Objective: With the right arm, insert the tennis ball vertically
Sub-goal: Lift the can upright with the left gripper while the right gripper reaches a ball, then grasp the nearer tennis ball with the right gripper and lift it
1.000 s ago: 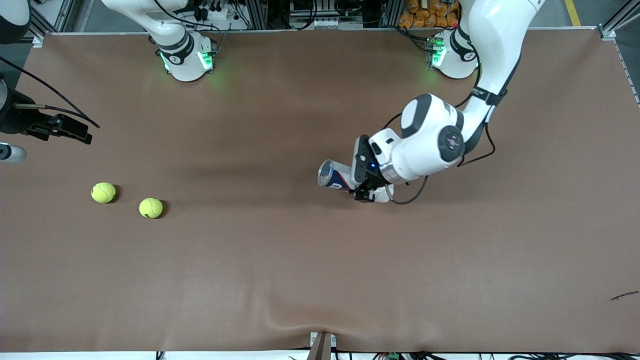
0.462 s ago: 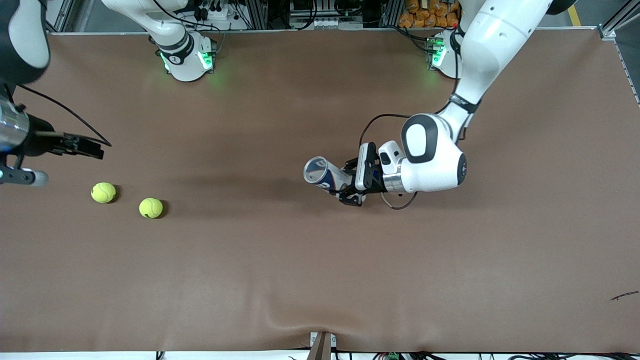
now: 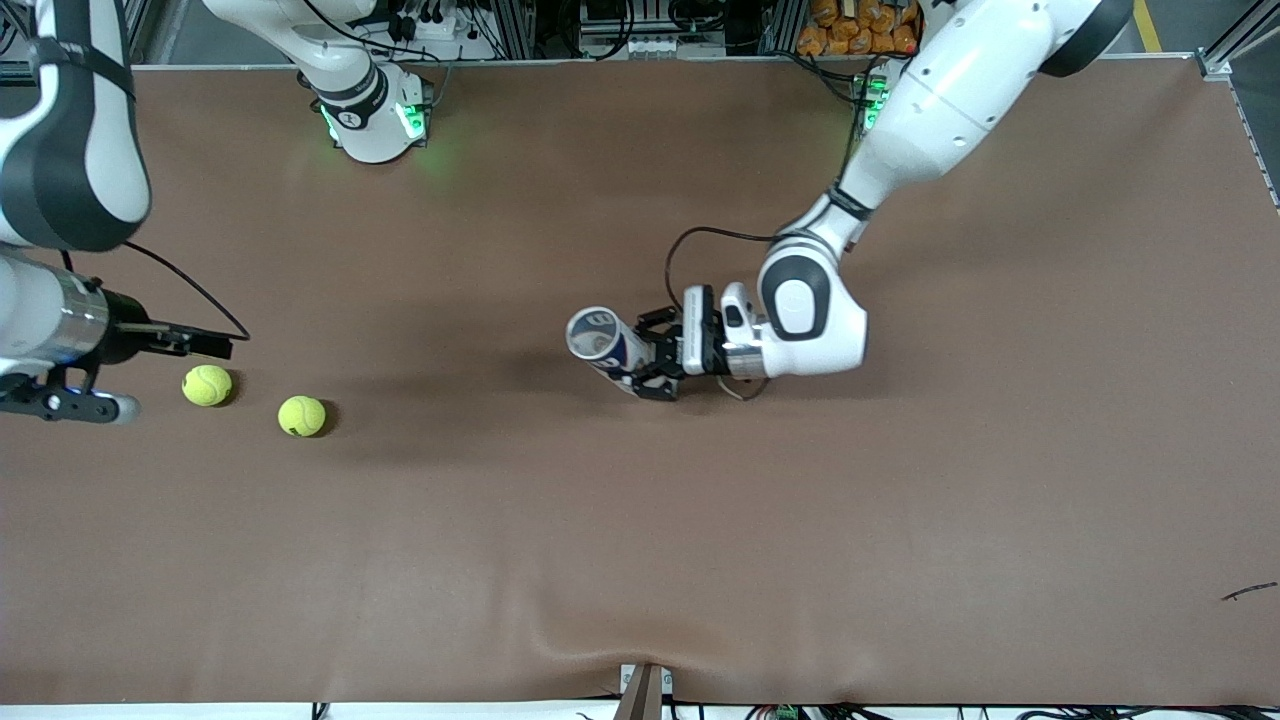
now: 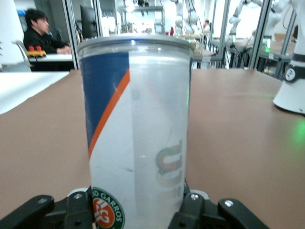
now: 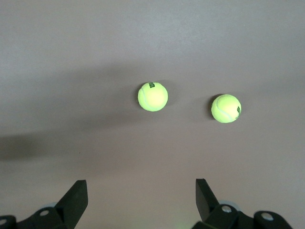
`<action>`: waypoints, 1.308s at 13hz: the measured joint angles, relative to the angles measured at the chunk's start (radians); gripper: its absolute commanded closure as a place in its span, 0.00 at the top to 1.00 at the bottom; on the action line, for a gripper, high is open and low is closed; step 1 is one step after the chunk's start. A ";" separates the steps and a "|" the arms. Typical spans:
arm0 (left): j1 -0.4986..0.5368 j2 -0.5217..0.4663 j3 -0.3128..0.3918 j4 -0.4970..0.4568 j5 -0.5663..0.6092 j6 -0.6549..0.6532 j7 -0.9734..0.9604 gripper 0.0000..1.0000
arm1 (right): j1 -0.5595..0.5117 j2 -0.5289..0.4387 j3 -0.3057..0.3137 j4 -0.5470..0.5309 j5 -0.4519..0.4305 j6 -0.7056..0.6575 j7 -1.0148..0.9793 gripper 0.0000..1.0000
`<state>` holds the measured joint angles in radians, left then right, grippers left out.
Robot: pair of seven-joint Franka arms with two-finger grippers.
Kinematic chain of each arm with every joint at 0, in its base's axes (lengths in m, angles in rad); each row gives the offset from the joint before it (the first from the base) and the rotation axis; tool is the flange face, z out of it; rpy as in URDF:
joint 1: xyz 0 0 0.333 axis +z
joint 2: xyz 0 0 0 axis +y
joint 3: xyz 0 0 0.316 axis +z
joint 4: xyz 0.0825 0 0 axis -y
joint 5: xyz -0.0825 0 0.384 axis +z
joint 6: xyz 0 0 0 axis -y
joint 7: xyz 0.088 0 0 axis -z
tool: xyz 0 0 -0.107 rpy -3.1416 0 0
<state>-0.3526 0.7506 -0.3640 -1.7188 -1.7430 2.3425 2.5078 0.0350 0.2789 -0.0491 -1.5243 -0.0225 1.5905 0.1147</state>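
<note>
Two yellow tennis balls lie on the brown table toward the right arm's end, one (image 3: 207, 385) beside the other (image 3: 301, 416). My right gripper (image 3: 90, 407) is open and empty, up over the table next to the first ball. The right wrist view shows one ball (image 5: 152, 97) and the other ball (image 5: 226, 108) ahead of its open fingers (image 5: 76, 200). My left gripper (image 3: 650, 366) is shut on a clear tennis ball can (image 3: 605, 343) with a blue and orange label, over the middle of the table. The can (image 4: 138, 129) stands about upright, its open mouth upward.
The two arm bases stand at the table edge farthest from the front camera, the right arm's (image 3: 372, 115) and the left arm's (image 3: 880, 100). A small dark scrap (image 3: 1248, 591) lies near the front edge at the left arm's end.
My left arm has carried the can toward the right arm's end and turned it more upright. My right gripper has come down and moved closer to the balls. The balls have not moved.
</note>
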 measured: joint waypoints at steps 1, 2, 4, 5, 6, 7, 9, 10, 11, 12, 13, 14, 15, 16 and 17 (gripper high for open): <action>-0.031 0.022 0.000 0.012 -0.094 0.000 0.075 0.57 | -0.001 0.011 -0.001 -0.018 -0.001 0.032 0.002 1.00; -0.054 0.040 0.000 0.023 -0.152 -0.010 0.117 0.57 | -0.003 0.025 -0.003 -0.042 -0.001 0.072 0.003 1.00; -0.062 0.070 0.002 0.033 -0.192 -0.116 0.140 0.57 | -0.009 0.058 -0.005 -0.088 -0.001 0.143 0.003 1.00; -0.057 0.087 0.006 0.035 -0.203 -0.172 0.156 0.58 | -0.009 0.076 -0.005 -0.103 -0.001 0.170 0.003 1.00; -0.051 0.104 0.009 0.036 -0.209 -0.207 0.176 0.58 | -0.009 0.096 -0.004 -0.111 -0.001 0.196 0.003 1.00; -0.046 0.116 0.010 0.037 -0.211 -0.223 0.187 0.58 | -0.009 0.116 -0.004 -0.116 -0.001 0.223 0.003 1.00; -0.042 0.134 0.010 0.038 -0.211 -0.229 0.199 0.57 | -0.010 0.158 -0.005 -0.139 -0.001 0.299 0.003 1.00; -0.042 0.143 0.010 0.038 -0.212 -0.229 0.202 0.58 | -0.011 0.174 -0.005 -0.170 -0.001 0.359 0.003 1.00; -0.042 0.153 0.010 0.038 -0.212 -0.233 0.204 0.58 | -0.012 0.185 -0.005 -0.212 -0.001 0.426 0.003 1.00; -0.042 0.161 0.010 0.039 -0.212 -0.241 0.204 0.58 | -0.014 0.194 -0.006 -0.258 -0.001 0.492 0.003 1.00; -0.042 0.168 0.010 0.041 -0.212 -0.245 0.204 0.58 | -0.017 0.204 -0.007 -0.302 -0.001 0.546 0.003 1.00; -0.042 0.174 0.010 0.041 -0.212 -0.246 0.204 0.58 | -0.024 0.216 -0.008 -0.338 -0.001 0.585 0.003 1.00; -0.042 0.177 0.010 0.042 -0.212 -0.247 0.204 0.58 | -0.034 0.228 -0.010 -0.362 -0.001 0.609 0.003 1.00; -0.042 0.177 0.010 0.042 -0.212 -0.248 0.204 0.59 | -0.041 0.237 -0.010 -0.372 -0.001 0.621 0.003 1.00; -0.042 0.178 0.010 0.042 -0.212 -0.248 0.204 0.59 | -0.045 0.243 -0.010 -0.376 -0.001 0.629 0.003 1.00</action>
<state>-0.3949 0.9282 -0.3541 -1.6764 -1.9555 2.0948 2.7122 -0.0103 0.5217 -0.0589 -1.9004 -0.0239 2.2200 0.1179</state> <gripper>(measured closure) 0.414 0.000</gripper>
